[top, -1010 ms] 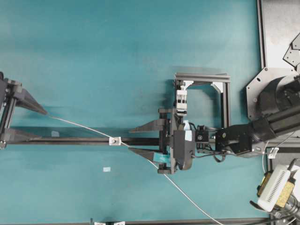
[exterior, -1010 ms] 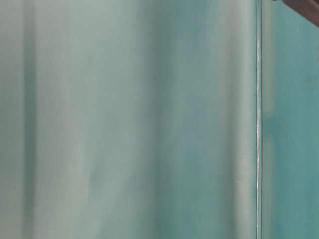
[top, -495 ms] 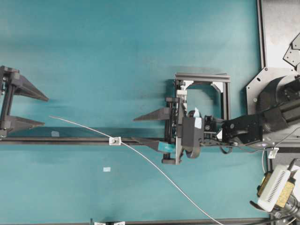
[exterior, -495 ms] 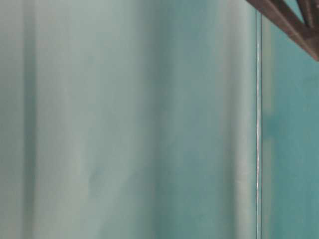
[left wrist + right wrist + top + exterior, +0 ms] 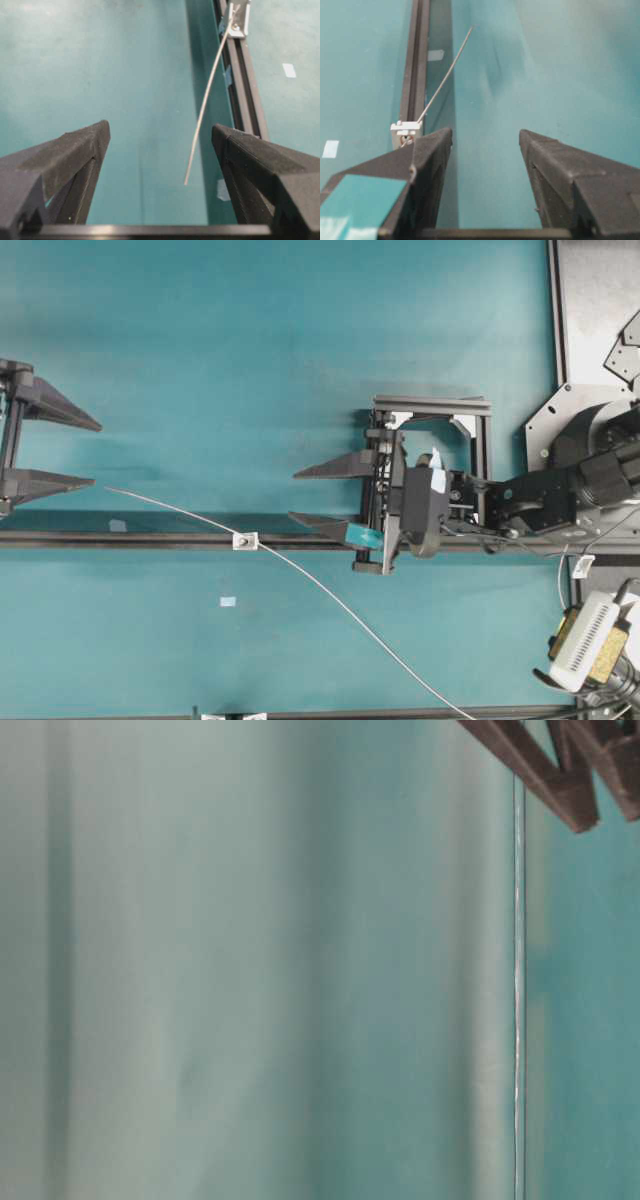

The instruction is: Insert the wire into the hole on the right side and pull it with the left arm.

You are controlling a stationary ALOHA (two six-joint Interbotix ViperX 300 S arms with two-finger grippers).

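Wire (image 5: 330,598), thin and silver-grey, threaded through the hole in the small square block (image 5: 243,540) on the black rail (image 5: 150,539); its free end lies on the teal table (image 5: 250,360) near the left gripper (image 5: 95,453), whose fingers are spread and empty. Right gripper (image 5: 298,495), teal-taped, also spread apart, holding nothing.

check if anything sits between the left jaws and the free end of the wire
Nothing visible does. The left gripper is open, and the wire ends just beyond the tip of one of its jaws, above bare teal table. The wire already passes through the small block with the hole on the black rail.
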